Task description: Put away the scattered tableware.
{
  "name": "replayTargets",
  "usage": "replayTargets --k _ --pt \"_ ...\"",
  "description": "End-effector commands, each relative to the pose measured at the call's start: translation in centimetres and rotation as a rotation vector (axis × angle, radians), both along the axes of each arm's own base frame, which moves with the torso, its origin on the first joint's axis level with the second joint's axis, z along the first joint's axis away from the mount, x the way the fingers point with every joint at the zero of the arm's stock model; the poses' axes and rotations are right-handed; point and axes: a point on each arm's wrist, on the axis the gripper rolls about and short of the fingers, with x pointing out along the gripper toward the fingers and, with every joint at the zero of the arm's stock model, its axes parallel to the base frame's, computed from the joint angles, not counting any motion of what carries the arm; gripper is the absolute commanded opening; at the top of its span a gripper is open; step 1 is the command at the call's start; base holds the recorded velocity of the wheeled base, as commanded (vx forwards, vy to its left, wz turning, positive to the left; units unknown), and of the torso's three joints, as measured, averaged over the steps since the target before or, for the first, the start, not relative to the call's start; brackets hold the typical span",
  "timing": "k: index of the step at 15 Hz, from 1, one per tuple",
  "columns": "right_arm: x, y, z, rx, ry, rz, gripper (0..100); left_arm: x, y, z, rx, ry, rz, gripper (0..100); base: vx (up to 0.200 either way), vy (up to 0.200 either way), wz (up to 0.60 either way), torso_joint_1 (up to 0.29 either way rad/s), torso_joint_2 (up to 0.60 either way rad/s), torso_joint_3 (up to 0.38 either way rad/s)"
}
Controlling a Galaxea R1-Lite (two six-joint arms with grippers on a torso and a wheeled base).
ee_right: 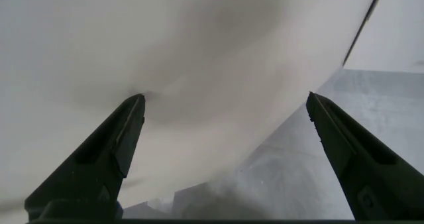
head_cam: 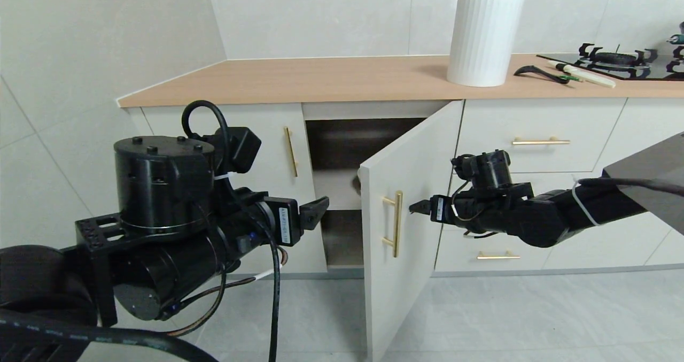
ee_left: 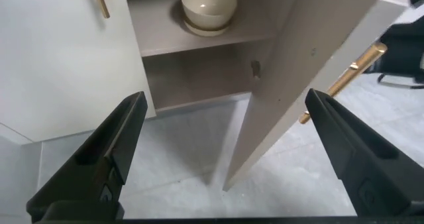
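Cream bowl [ee_left: 209, 5] ahead of left tool [ee_left: 225, 98]

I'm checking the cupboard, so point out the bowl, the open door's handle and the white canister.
bowl [ee_left: 209, 4]: left wrist view, its inside.
handle [head_cam: 397, 224]: head view, mid bar.
white canister [head_cam: 483, 38]: head view, ribbed side.

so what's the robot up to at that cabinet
The cabinet door stands half open. The right gripper is open, close to the door's gold handle but not gripping it. The left gripper, also open and empty, is in front of the cabinet opening. A cream bowl sits on the shelf inside.
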Motion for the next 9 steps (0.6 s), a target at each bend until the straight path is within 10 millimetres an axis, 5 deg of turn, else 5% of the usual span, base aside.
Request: replayTargets --k 1,6,9 --pt "0.7 0.5 -0.8 0.010 0.013 -0.005 100 -0.4 0.3 0.5 0.007 -0.021 -0.005 100 0.200 0.000 0.00 0.007 0.00 0.002" --pt "1.3 1.1 -1.7 0.036 0.009 -0.017 100 -1.4 1.1 2.1 -0.019 -0.075 0.000 100 0.200 0.000 0.00 -0.002 0.00 0.002" --pt "2.2 1.4 -2.0 0.085 -0.019 -0.060 100 -2.0 1.7 3.0 0.013 -0.120 0.035 100 0.000 0.000 0.00 0.000 0.00 0.000"
